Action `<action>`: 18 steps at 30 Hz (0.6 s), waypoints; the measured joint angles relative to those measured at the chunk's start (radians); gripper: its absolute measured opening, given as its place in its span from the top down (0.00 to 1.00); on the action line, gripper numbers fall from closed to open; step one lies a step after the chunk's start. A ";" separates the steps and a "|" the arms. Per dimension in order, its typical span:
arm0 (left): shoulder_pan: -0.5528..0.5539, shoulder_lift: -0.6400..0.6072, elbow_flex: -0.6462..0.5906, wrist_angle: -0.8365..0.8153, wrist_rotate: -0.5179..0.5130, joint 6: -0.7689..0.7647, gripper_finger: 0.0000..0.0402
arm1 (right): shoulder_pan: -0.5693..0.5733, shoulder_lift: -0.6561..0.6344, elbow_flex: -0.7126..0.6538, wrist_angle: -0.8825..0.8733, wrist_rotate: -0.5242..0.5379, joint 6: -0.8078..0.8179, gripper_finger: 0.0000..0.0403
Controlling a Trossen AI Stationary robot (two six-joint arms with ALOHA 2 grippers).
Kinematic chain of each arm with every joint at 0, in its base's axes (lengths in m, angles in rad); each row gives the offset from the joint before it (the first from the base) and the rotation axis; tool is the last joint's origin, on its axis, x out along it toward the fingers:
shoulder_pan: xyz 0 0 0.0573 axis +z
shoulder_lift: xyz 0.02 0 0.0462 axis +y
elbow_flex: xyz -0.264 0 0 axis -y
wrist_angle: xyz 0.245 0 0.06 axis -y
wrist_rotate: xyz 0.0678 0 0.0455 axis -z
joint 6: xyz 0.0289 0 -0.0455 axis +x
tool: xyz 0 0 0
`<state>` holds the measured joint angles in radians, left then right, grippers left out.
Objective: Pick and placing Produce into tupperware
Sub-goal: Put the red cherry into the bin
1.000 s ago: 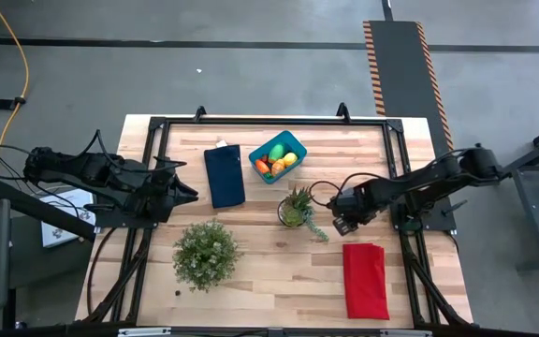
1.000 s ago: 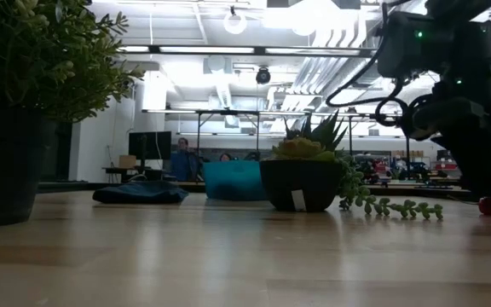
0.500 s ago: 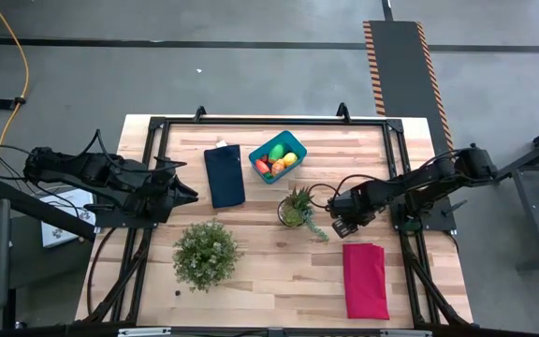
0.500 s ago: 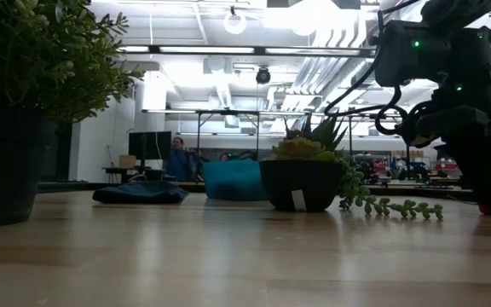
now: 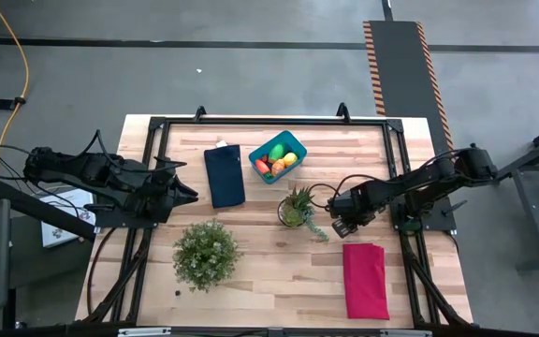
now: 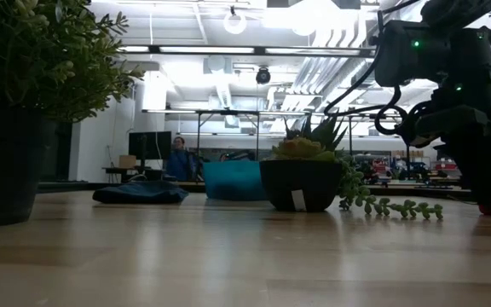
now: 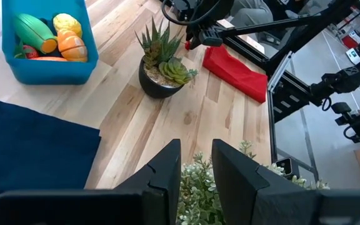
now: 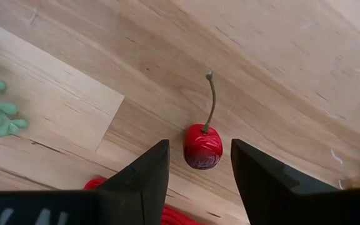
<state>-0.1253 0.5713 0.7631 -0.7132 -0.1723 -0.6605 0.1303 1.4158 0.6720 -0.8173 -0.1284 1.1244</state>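
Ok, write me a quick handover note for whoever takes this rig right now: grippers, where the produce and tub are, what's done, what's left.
Right gripper: open, low over the table, fingers either side of a red cherry, not yet closed on it; this is beside the red cloth.
Left gripper: empty, jaws slightly apart, waiting at the table's left edge.
Blue tupperware: at the table's far side, next to the dark blue cloth.
Done: green, orange and yellow produce is already in the tub.
Left: grasp the cherry and carry it to the tub.

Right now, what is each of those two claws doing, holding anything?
Left end effector: mostly closed, holding nothing.
Right end effector: open, straddling a small red cherry on the table, not gripping it.
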 joint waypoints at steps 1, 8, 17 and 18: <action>0.000 0.000 0.000 0.000 0.000 0.000 0.80 | 0.000 0.000 0.000 0.000 0.000 0.000 0.60; 0.000 0.000 0.000 0.000 0.000 0.000 0.80 | 0.000 0.000 0.000 0.000 -0.001 0.000 0.60; 0.000 0.000 0.000 0.000 0.000 0.000 0.80 | 0.000 0.000 0.000 0.005 0.013 0.019 0.60; 0.000 0.000 0.000 0.000 0.000 0.000 0.80 | 0.000 0.000 0.000 0.007 0.013 0.019 0.60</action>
<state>-0.1252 0.5713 0.7631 -0.7132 -0.1725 -0.6605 0.1306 1.4156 0.6720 -0.8102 -0.1154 1.1439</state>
